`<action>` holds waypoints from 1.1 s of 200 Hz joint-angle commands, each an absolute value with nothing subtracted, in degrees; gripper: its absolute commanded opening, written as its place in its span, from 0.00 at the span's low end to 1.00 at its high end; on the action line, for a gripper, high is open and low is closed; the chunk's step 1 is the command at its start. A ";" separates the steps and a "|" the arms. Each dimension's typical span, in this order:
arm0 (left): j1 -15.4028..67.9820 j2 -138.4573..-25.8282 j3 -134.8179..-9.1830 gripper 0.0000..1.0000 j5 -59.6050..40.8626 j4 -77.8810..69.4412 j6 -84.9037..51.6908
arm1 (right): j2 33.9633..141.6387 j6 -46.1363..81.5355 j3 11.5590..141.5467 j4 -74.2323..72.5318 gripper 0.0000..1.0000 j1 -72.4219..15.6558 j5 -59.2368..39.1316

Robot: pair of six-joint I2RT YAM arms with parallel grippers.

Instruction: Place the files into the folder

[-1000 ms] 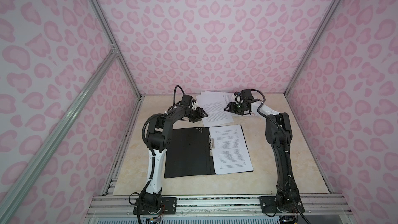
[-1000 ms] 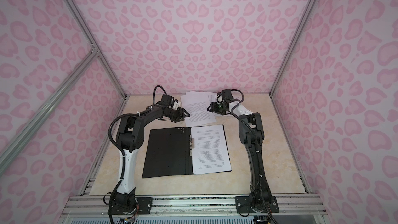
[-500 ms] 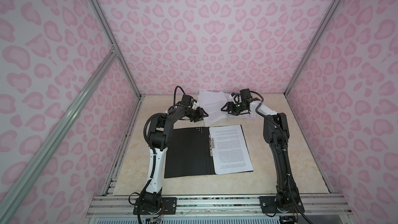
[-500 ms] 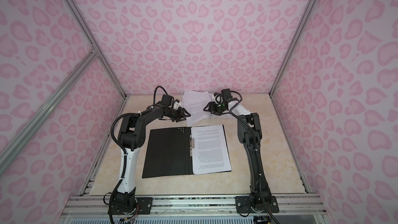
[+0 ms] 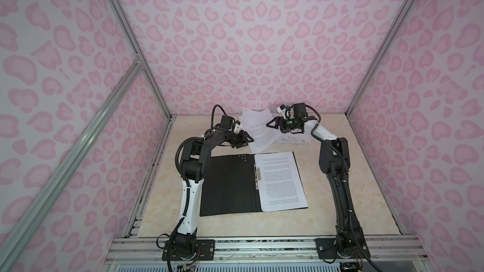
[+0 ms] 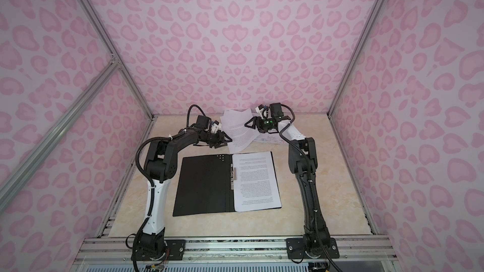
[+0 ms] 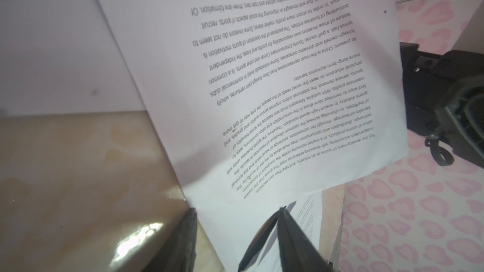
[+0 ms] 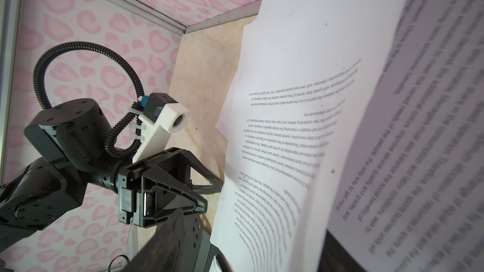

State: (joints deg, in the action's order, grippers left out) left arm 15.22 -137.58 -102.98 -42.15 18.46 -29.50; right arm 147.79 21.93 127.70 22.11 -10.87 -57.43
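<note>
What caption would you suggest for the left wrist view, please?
Left claw open around the edge of a raised printed sheet, above the table.

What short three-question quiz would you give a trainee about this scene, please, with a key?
1. True or false: the folder lies closed on the table.
2. The sheet in the folder lies on: A) the half on the left arm's side; B) the half on the right arm's side; C) across both halves.
3. The loose sheets at the back of the table lie between which two things?
Key: 1 false, it lies open with its black inside up. 2 B. 3 the left gripper and the right gripper.
</note>
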 commanded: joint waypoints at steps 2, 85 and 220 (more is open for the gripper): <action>15.29 -138.52 -102.05 0.52 -37.55 24.34 -28.39 | 150.15 22.74 131.71 21.14 0.67 -10.82 -58.30; 15.15 -137.89 -102.01 0.51 -37.70 24.12 -28.43 | 157.58 21.77 144.23 34.39 0.49 -9.84 -51.64; 15.47 -121.25 -100.28 0.76 -31.46 16.51 -21.84 | 146.81 25.39 133.47 28.95 0.00 -9.84 -51.52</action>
